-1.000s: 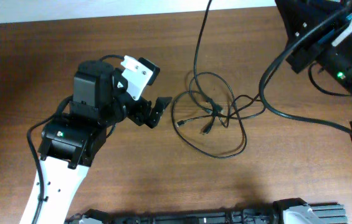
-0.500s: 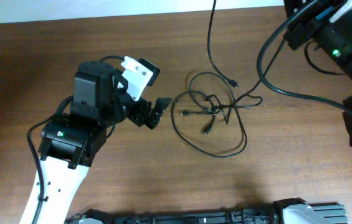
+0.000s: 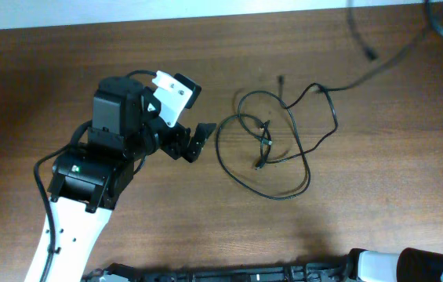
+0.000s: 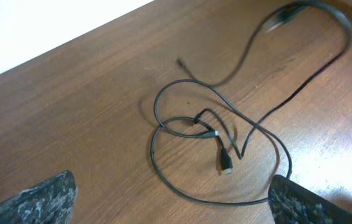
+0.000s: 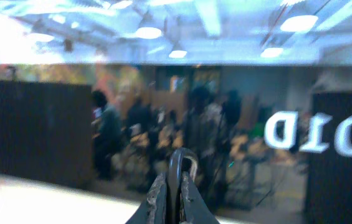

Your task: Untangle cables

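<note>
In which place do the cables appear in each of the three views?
Overhead: cables right of centre on the table, one strand running off to the upper right.
Left wrist: cables at centre, in loose loops.
Right wrist: only a thin loop, apparently cable, above the shut right gripper.
Landmark: the loose plug inside the big loop, seen from overhead and left wrist.

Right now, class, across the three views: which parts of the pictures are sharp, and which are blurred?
Overhead: the cables on the table are sharp, the lifted strand top right smeared. Left wrist: loops crisp, the far raised strand blurred. Right wrist: the room behind is soft, with ceiling-light glare.
</note>
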Action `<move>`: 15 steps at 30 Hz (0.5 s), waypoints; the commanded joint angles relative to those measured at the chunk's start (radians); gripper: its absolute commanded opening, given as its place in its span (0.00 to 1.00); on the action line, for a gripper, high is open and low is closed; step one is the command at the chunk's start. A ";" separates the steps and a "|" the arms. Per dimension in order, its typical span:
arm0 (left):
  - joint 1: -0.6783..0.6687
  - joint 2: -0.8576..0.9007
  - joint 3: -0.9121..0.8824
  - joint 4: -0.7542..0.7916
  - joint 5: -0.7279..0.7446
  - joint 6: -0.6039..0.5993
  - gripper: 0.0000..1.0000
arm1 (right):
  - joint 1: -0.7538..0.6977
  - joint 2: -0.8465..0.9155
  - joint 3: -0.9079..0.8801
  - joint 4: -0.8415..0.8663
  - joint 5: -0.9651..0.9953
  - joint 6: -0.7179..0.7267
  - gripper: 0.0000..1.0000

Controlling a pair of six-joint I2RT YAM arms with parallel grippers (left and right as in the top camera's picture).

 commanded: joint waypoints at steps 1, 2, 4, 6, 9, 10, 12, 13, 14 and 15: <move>0.002 -0.014 0.007 0.000 0.014 -0.006 0.99 | -0.058 0.003 0.036 0.011 0.003 -0.010 0.04; 0.002 -0.014 0.007 0.000 0.014 -0.006 0.99 | -0.068 0.010 0.036 -0.037 -0.012 -0.051 0.04; 0.002 -0.014 0.007 0.000 0.014 -0.006 0.99 | -0.070 0.031 0.035 -0.185 -0.010 -0.143 0.04; 0.002 -0.014 0.007 0.000 0.014 -0.006 0.99 | -0.070 0.069 0.035 -0.336 0.038 -0.218 0.04; 0.002 -0.014 0.007 0.000 0.014 -0.006 0.99 | -0.070 0.137 0.035 -0.490 0.225 -0.262 0.04; 0.002 -0.014 0.007 0.000 0.014 -0.006 0.99 | -0.070 0.163 0.035 -0.526 0.311 -0.262 0.04; 0.002 -0.014 0.007 0.000 0.014 -0.006 0.99 | -0.070 0.218 0.035 -0.571 0.478 -0.254 0.04; 0.002 -0.014 0.007 0.000 0.014 -0.006 0.99 | -0.070 0.240 0.035 -0.581 0.535 -0.254 0.04; 0.002 -0.014 0.007 0.000 0.014 -0.006 0.99 | -0.070 0.273 0.035 -0.592 0.621 -0.254 0.04; 0.002 -0.014 0.007 0.000 0.014 -0.006 0.99 | -0.070 0.298 0.035 -0.599 0.684 -0.253 0.04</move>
